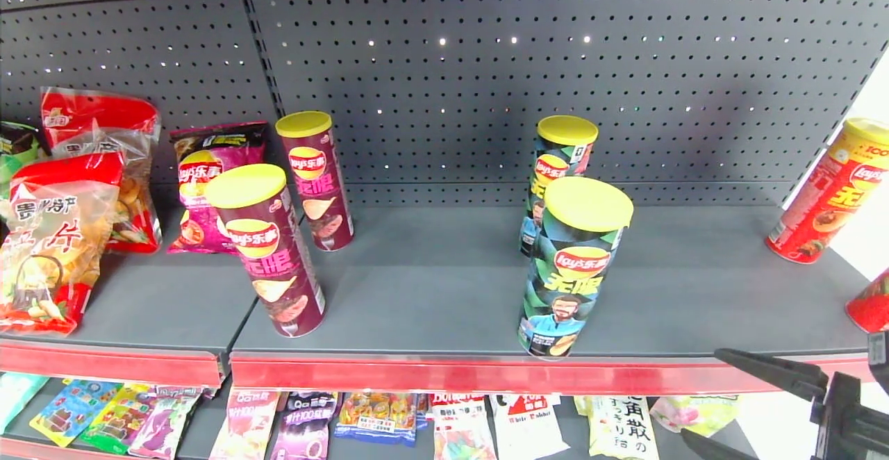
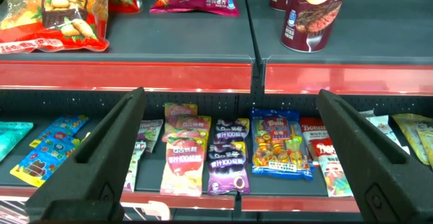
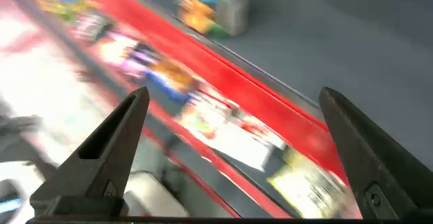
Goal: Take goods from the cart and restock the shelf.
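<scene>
Left gripper (image 2: 230,94): fingers spread wide, holding nothing, touching nothing. It faces the lower-tier packets (image 2: 223,160), under the red price rail (image 2: 135,75).

Shelf (image 1: 430,286), left to right:
- red snack bags (image 1: 55,237), leaning on the back panel
- purple chip bag (image 1: 208,182) beside them
- two maroon cans upright, front can (image 1: 267,258) at the shelf edge, rear can (image 1: 316,182) near the back
- two green cans upright, front one (image 1: 573,265) at the edge, rear one (image 1: 559,154) just behind it
- red can (image 1: 830,192), upright
- another red item (image 1: 871,304), cut off at the frame edge, can't identify

Right gripper (image 1: 703,394): low at far right, in front of the shelf lip. Fingers wide apart, empty, clear of all cans.
</scene>
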{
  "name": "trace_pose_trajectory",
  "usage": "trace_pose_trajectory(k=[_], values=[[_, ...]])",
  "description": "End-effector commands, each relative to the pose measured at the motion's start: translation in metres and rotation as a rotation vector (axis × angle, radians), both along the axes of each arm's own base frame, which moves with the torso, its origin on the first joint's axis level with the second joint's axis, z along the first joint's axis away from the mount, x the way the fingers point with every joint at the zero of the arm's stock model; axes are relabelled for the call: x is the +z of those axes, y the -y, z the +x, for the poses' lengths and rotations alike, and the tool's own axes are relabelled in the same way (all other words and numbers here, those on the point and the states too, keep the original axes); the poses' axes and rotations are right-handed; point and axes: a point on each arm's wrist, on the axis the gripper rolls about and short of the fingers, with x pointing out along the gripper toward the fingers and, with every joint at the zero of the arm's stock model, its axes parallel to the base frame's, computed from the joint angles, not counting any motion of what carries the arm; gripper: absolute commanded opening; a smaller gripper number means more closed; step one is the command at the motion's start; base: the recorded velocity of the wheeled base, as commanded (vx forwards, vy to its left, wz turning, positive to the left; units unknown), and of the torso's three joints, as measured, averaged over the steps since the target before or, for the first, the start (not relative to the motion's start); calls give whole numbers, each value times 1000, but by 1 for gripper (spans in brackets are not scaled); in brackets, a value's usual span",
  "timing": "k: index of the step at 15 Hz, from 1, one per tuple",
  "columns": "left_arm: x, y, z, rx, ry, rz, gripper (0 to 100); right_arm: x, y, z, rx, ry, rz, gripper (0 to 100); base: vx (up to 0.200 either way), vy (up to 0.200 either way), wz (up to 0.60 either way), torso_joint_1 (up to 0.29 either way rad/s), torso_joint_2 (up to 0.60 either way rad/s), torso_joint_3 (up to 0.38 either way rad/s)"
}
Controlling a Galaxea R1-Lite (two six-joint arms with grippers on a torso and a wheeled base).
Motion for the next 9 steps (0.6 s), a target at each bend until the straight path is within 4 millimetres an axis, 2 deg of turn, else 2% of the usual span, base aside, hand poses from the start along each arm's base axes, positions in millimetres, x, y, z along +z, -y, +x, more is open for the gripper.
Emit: trace_pose_trajectory(k=[1, 4, 7, 9], values=[[0, 0, 0, 0, -1, 0, 100, 14, -10, 30, 54, -18, 26, 100, 0, 0, 0, 0, 0, 0], [0, 0, 0, 0, -1, 0, 100, 12, -25, 69, 85, -49, -20, 100, 0, 0, 0, 0, 0, 0], [0, 0, 0, 0, -1, 0, 100, 14, -32, 88, 90, -20, -14, 100, 0, 0, 0, 0, 0, 0], [0, 0, 0, 0, -1, 0, 100, 13, -35, 94, 127, -23, -4, 100, 0, 0, 0, 0, 0, 0]])
